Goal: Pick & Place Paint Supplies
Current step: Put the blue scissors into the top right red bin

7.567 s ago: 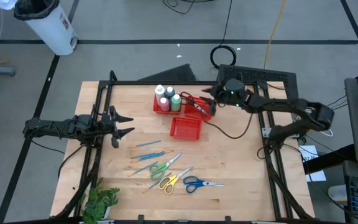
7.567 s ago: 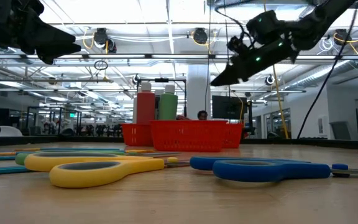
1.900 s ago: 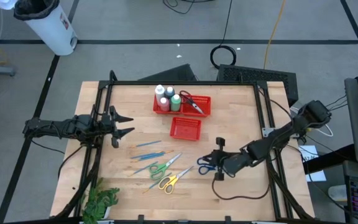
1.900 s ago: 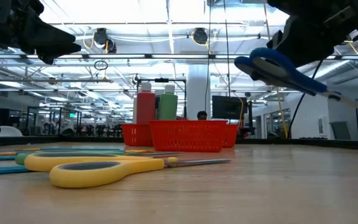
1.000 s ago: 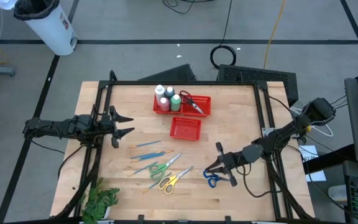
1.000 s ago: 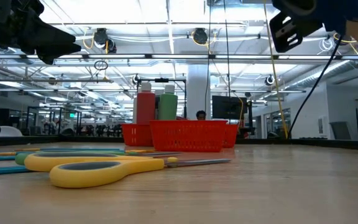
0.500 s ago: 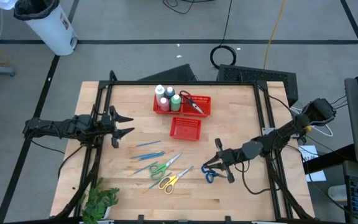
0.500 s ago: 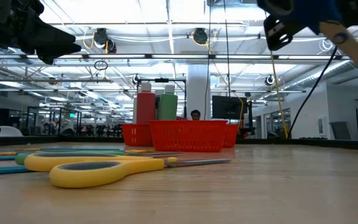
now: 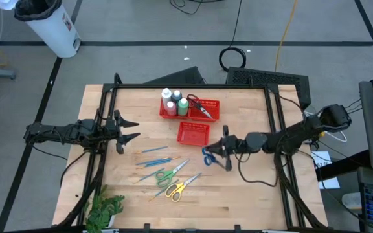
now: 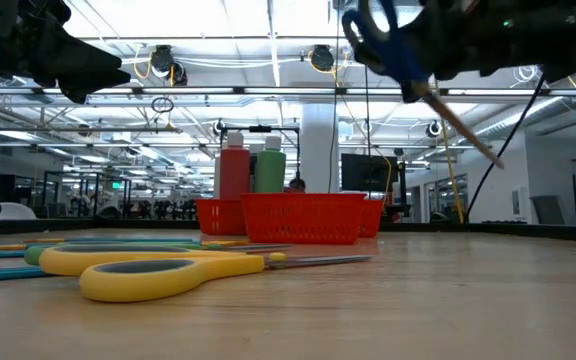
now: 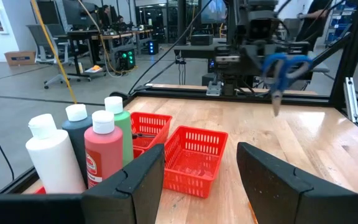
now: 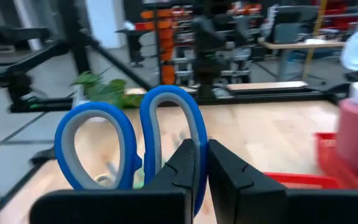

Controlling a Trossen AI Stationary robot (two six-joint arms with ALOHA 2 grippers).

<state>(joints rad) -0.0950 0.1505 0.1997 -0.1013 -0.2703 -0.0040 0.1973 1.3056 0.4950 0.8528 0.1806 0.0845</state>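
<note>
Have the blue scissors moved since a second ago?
Yes. The blue scissors, held in the right gripper, moved up the table toward the nearer red basket.

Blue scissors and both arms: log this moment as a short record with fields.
carried item: blue scissors, off the table, handles up and blades pointing down in the low view
right gripper: shut on the blue scissors, above the table just right of the front red basket
left gripper: open, holding nothing, waiting at the table's left side
back red basket: holds red scissors; bottles beside them
still on table: green scissors, yellow scissors, brushes
</note>
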